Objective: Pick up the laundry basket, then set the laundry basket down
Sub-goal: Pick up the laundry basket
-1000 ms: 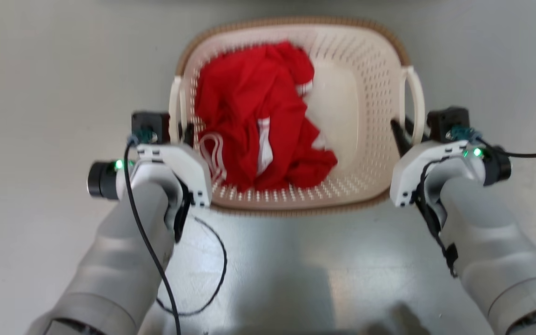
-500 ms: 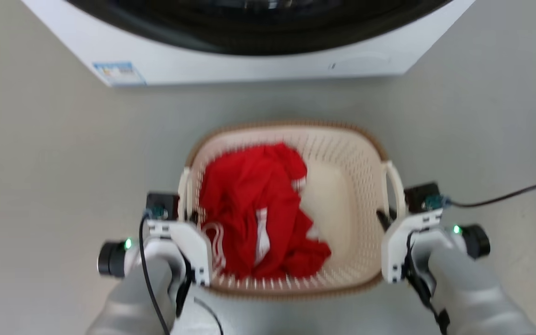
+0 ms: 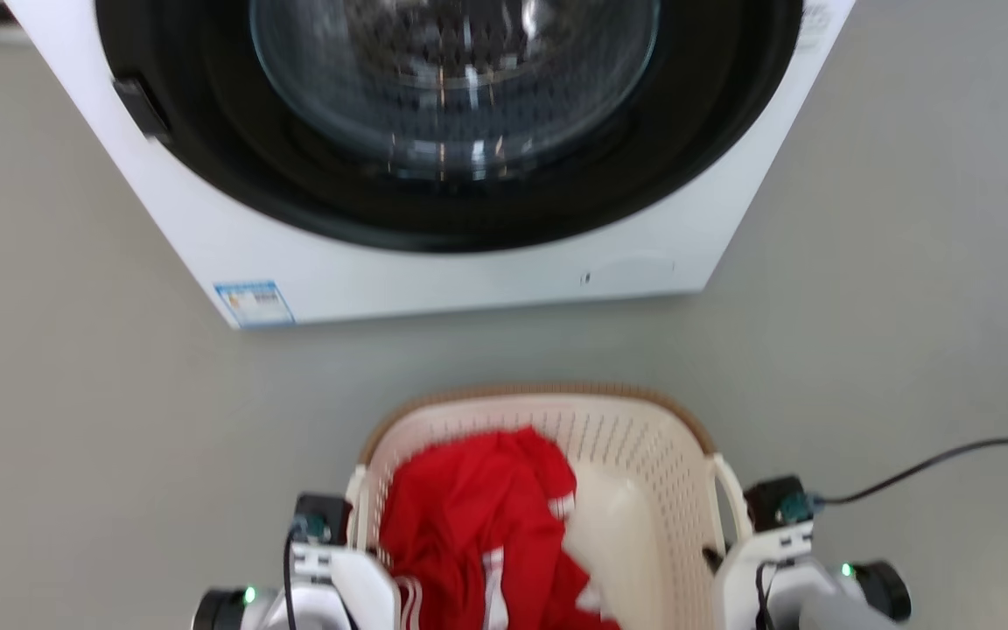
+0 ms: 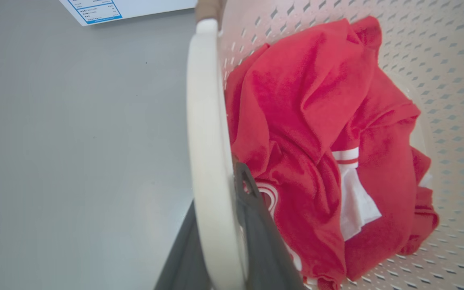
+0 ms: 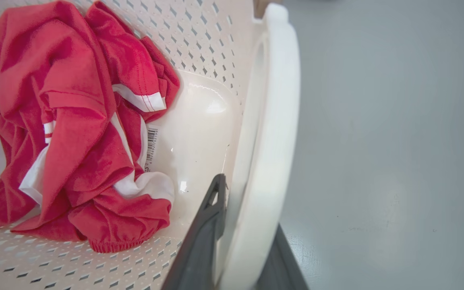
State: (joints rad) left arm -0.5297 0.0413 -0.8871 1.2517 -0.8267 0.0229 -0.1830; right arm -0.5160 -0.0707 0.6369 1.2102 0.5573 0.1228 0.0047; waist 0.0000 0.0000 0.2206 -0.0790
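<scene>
The left gripper [image 4: 219, 201] rises from the bottom centre of the left wrist view. Its two dark fingers are clamped on the basket's white left handle [image 4: 206, 121], one finger on the outer side and one on the inner side. The right gripper [image 5: 248, 209] rises from the bottom centre of the right wrist view and is clamped the same way on the right handle [image 5: 276, 100].

In the head view both white wrists sit at the bottom edge, one at each side of the basket [image 3: 644, 437]. The cream basket with its brown rim fills the lower centre of that frame. It hangs above the floor, held by its two handles.

A crumpled red garment [image 3: 478, 507] with white stripes lies in the left half of the basket. The right half shows bare glossy bottom, with a barcode sticker [image 5: 151, 145] beside the cloth.

A black cable [image 3: 933, 464] runs from the right wrist to the right edge. Grey floor [image 3: 75, 437] lies all around.

Further up, across a strip of floor, a white washer [image 3: 434, 271] spans the top of the frame. Its round glass door faces the camera, and it has a blue label [image 3: 252, 304] at its lower left corner.
</scene>
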